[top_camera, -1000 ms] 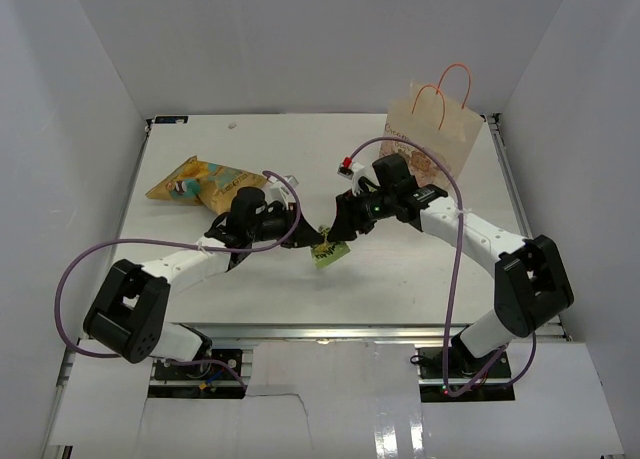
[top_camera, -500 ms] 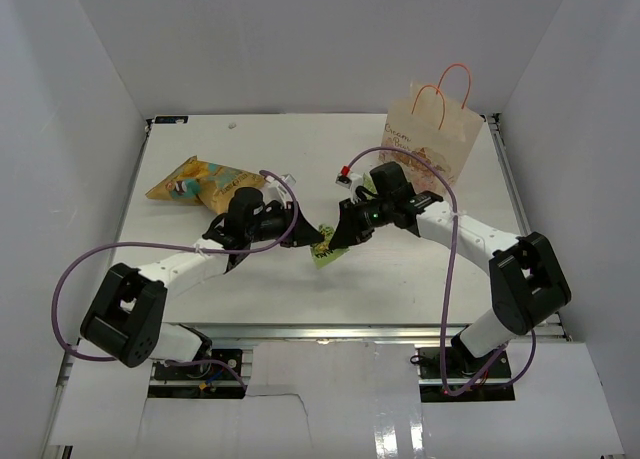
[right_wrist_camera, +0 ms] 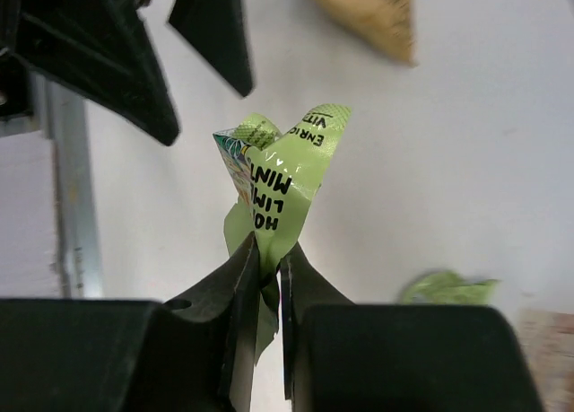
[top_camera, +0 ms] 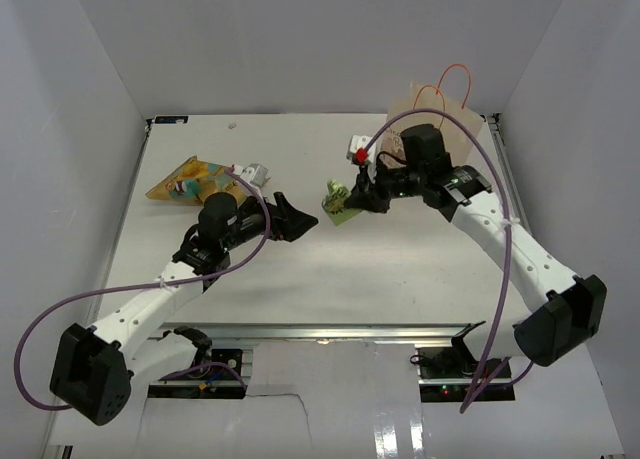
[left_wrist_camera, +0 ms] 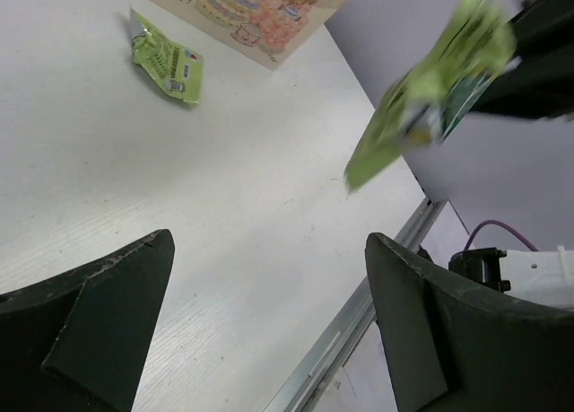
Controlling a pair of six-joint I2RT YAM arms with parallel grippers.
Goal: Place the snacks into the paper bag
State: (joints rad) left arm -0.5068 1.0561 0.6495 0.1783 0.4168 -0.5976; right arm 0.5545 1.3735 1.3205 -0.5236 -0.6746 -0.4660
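Top external view, held snack: your right gripper point(top_camera: 352, 194) had a small green packet point(top_camera: 338, 197) lifted clear of the table point(top_camera: 420, 269), near its middle and between your two arms.
Right wrist view, grip: you had the jaws closed almost together on the small green packet point(right_wrist_camera: 282, 174) at its lower edge. The crumpled top stood above the fingertips, with black print that included "MINT".
Second green packet: it point(left_wrist_camera: 166, 57) lay flat on the table, near the foot of the paper bag point(left_wrist_camera: 260, 4), with no gripper touching it.
Paper bag: it point(top_camera: 455, 109) stood upright at the far right of the table with its thin orange loop handles up, partly hidden behind your right arm. The left wrist view showed its pinkish picture of bears and the word "Happy".
Chip bag: the yellow-orange chip bag point(top_camera: 190, 179) lay flat at the far left, well apart from the paper bag.
Left gripper: your left gripper point(top_camera: 292, 217) had its jaws spread wide with nothing between them. It pointed toward the held packet but was apart from it.
Left wrist view: the held packet point(left_wrist_camera: 421, 98) showed blurred at the upper right, above the two dark fingers point(left_wrist_camera: 99, 313).
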